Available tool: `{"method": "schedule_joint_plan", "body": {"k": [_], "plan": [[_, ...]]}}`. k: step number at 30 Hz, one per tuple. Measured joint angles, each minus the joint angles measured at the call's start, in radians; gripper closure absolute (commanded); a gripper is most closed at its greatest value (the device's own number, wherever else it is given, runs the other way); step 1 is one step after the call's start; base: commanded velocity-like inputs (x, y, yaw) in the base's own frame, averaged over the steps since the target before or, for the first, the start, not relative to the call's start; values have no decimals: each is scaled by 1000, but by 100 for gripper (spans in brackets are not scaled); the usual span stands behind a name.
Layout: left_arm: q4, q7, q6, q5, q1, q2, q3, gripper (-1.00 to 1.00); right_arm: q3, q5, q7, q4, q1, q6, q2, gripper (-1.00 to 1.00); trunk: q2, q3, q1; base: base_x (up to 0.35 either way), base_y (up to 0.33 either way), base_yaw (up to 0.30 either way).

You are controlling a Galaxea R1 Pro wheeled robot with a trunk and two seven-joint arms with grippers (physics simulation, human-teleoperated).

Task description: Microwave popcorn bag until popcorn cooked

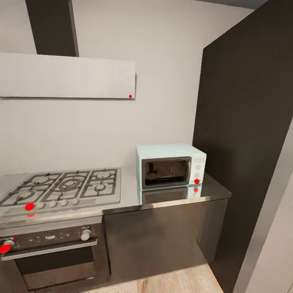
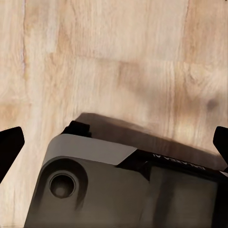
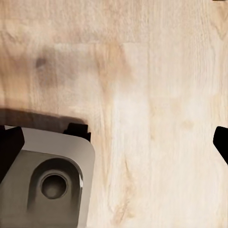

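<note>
**Facing the microwave, both grippers spread above the floor**

From my head camera I look at a small pale blue-white boxy microwave (image 1: pixel 171 165) with a black-framed dark glass door, shut, and round knobs down its right side, one marked by a red dot; it stands on the long smooth grey metallic countertop (image 1: pixel 211 191), near that worktop's right end and close to the pale wall behind it; its front is mirrored in the shiny surface. To its left, set into the same top, lies a steel gas hob with black grates (image 1: pixel 67 187), with a red dot on its front edge; below the hob sits a larger dark steel oven (image 1: pixel 53 254) with a handle bar and knobs. A tall dark cabinet (image 1: pixel 244 134) rises just right of the countertop; a pale flat extractor hood (image 1: pixel 67 76) hangs on the wall above the hob.

My left gripper (image 2: pixel 114 142) hangs over the pale wooden plank floor (image 2: pixel 114 52), its two dark fingertips (image 2: pixel 9 142) wide apart with nothing between them; part of my grey base (image 2: pixel 123 190) lies beneath it; my right gripper (image 3: pixel 114 142) is likewise spread wide and empty over the same floor, a rounded grey corner of the base below it.
</note>
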Motion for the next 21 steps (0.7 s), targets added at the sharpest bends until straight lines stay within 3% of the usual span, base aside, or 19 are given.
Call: {"method": "schedule_joint_plan", "body": {"k": [21], "plan": [[0, 0, 0, 0, 0, 0, 0, -100, -2, -2, 0, 0, 0, -3, 3, -100, 0, 0, 0, 0, 0, 300]]}}
